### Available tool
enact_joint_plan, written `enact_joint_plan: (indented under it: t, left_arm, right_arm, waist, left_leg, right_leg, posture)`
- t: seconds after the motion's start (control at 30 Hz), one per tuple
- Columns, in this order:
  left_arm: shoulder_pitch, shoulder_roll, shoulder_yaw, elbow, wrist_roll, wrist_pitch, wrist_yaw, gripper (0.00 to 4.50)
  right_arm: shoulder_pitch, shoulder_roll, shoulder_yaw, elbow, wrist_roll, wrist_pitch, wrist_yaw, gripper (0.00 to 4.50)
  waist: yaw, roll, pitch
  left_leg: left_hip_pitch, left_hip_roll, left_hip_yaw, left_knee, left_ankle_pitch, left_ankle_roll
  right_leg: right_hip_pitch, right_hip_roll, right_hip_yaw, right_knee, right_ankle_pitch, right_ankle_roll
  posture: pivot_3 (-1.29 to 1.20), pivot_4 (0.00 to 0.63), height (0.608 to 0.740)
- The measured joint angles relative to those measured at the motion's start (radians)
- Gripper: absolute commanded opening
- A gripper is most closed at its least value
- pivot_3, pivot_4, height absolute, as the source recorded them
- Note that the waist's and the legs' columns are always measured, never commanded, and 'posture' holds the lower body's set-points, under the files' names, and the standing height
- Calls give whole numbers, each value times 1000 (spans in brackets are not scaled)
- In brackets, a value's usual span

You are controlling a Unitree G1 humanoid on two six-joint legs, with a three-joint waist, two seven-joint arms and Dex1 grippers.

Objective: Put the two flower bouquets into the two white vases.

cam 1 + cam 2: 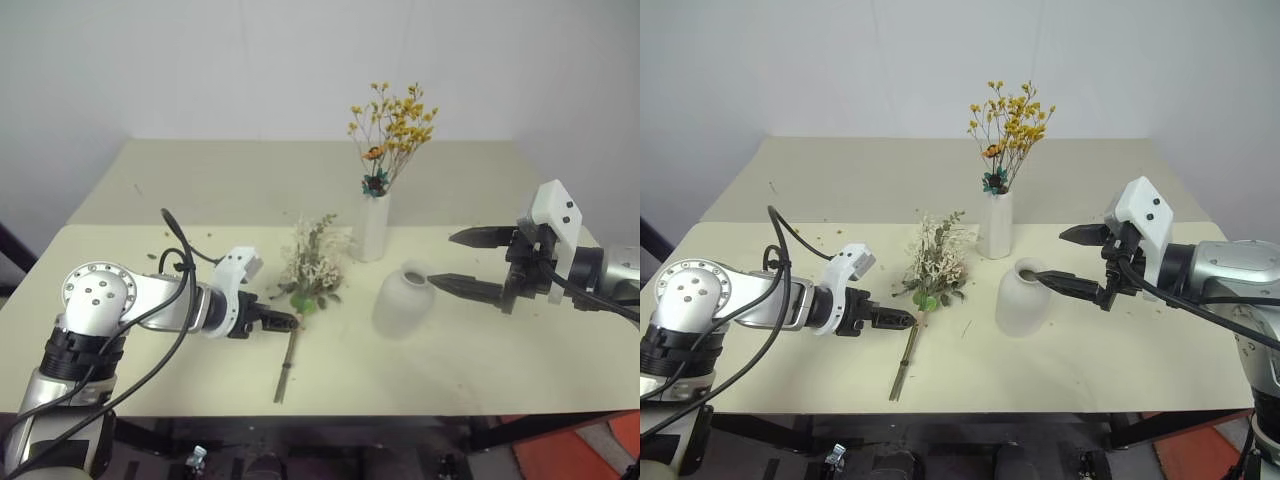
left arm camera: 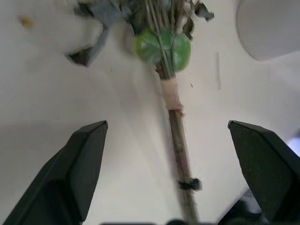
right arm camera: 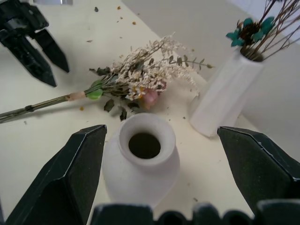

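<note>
The wispy yellow-orange bouquet (image 1: 393,125) stands upright in the tall slim white vase (image 1: 372,225) at the table's middle back. The fuller bunch (image 1: 313,262), with white sprigs, a pink rose and green leaves, lies flat on the table, its brown stem (image 2: 177,136) pointing toward the front edge. My left gripper (image 1: 292,321) is open and low over the table, its fingers on either side of that stem without touching it. The round-bellied white vase (image 1: 402,300) stands empty to the right of the bunch. My right gripper (image 1: 441,260) hangs open just right of this vase, level with its mouth (image 3: 144,145).
Crumbs of dried flower are scattered over the cream table (image 1: 200,200). The table's front edge (image 1: 350,412) runs close below the stem's end. A white wall rises behind the table. A red-orange object (image 1: 580,450) lies on the floor at the front right.
</note>
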Motion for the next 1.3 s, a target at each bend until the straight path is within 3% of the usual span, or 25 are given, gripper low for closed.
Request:
enact_joint_plan:
  t: [0.17, 0.43, 0.53, 0.93, 1.13, 1.3]
  left_arm:
    - [-104, -31, -98, 116, -44, -42, 1, 4500]
    - [-220, -156, -171, 336, 88, 29, -73, 4500]
    - [-252, -186, -174, 389, 169, 78, -117, 3880]
    - [-285, -311, -67, 471, 489, 152, -234, 100]
    - [-276, -329, -16, 444, 554, 152, -278, 100]
    - [-190, -328, 80, 270, 579, 135, -307, 100]
  right_arm:
    - [38, 0, -50, -56, 44, 26, -58, 4453]
    - [132, 5, -149, -155, 103, 56, -157, 4453]
    - [158, 6, -169, -173, 121, 59, -186, 4500]
    - [185, 15, -174, -200, 143, 53, -251, 4500]
    - [185, 10, -166, -189, 155, 43, -235, 4500]
    - [225, -16, -166, -187, 158, 18, -175, 4500]
  waist:
    - [21, 0, 0]
    - [18, 0, 0]
    - [16, 0, 0]
    - [20, -1, 0]
    - [16, -1, 0]
    - [16, -1, 0]
  left_leg:
    - [-2, 0, 0, 0, 0, 0]
    - [-3, -1, 0, 0, 0, 0]
    - [-3, -1, 0, 0, 0, 0]
    - [-3, -1, 0, 0, 0, 0]
    - [-3, -1, 0, 0, 0, 0]
    - [-4, -1, 0, 0, 0, 0]
  right_leg:
    - [-1, 0, -1, -1, 3, -5]
    - [-1, 0, -1, -2, 3, -6]
    - [-1, 0, -1, -2, 0, 0]
    - [-1, -1, -1, -3, 0, 0]
    - [-1, 0, -1, -3, 0, 0]
    - [-1, 0, -1, -3, 0, -1]
  posture:
    - [0, 150, 740]
    - [0, 150, 740]
    - [0, 150, 740]
    - [0, 150, 740]
    - [0, 150, 740]
    - [0, 150, 740]
